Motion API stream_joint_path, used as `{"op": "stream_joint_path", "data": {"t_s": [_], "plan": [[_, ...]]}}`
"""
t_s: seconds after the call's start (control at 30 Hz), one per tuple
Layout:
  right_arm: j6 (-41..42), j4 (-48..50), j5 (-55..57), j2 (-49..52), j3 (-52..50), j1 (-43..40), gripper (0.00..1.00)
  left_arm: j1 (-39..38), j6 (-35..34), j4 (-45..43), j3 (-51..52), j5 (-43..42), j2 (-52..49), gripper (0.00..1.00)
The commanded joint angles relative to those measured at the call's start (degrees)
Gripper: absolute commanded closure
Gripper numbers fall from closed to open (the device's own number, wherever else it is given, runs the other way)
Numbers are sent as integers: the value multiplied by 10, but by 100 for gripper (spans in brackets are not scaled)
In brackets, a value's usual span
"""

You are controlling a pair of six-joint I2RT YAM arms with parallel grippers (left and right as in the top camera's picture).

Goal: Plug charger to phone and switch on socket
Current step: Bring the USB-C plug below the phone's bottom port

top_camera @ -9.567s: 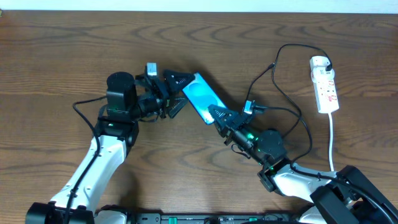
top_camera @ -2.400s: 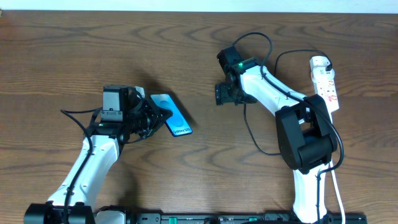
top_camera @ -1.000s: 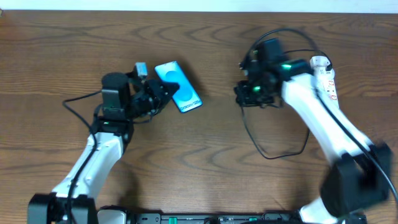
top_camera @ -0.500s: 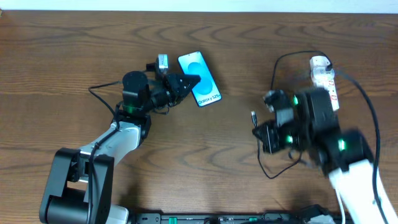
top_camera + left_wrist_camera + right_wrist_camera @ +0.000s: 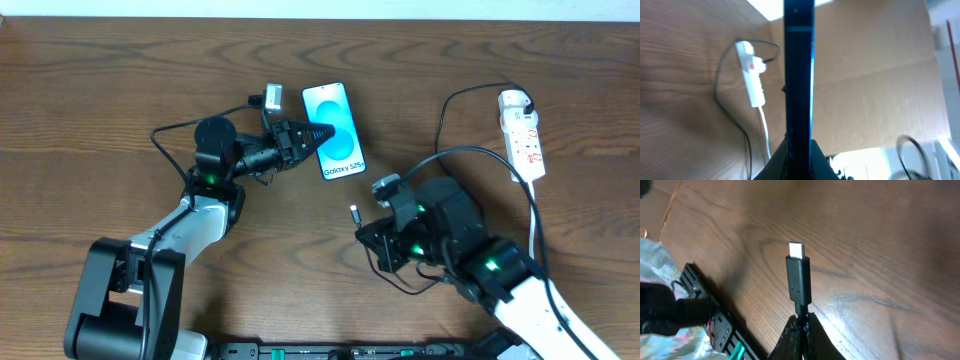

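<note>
The phone [image 5: 330, 103] has a cyan screen that faces up, and it sits at the table's upper middle, with my left gripper [image 5: 318, 132] shut on its left edge. The left wrist view shows the phone [image 5: 799, 75] edge-on, rising from my left gripper [image 5: 799, 156]. My right gripper [image 5: 366, 230] is lower down, right of centre, shut on the charger just behind its connector tip [image 5: 353, 212]. In the right wrist view the connector [image 5: 799, 277] sticks straight out of my right gripper [image 5: 802, 324] above bare wood. The black cable [image 5: 445, 110] loops back to the white adapter [image 5: 514, 100] in the socket [image 5: 524, 140].
The socket's thick white cord [image 5: 535, 215] runs down the right side toward the front edge. A black rail [image 5: 300, 352] lines the table's front edge, and it also shows as the rail [image 5: 715, 325] in the right wrist view. A cardboard wall [image 5: 875, 65] stands behind the socket [image 5: 751, 75].
My left gripper has carried the phone to the right and turned it more upright. My right arm has swung from beside the socket down toward the front middle, still holding the charger.
</note>
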State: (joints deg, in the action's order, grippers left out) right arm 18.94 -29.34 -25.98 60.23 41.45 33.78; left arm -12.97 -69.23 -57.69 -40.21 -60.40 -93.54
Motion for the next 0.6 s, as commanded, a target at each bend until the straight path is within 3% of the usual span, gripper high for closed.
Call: {"op": "stream_joint_path", "data": {"t_s": [0.0, 0.57], "plan": [[29, 11, -12, 37, -1, 4, 99, -1, 2, -30, -12, -57, 6, 93], [115, 84, 2, 37, 2, 4, 99, -9, 6, -28, -11, 0, 6, 93]]}}
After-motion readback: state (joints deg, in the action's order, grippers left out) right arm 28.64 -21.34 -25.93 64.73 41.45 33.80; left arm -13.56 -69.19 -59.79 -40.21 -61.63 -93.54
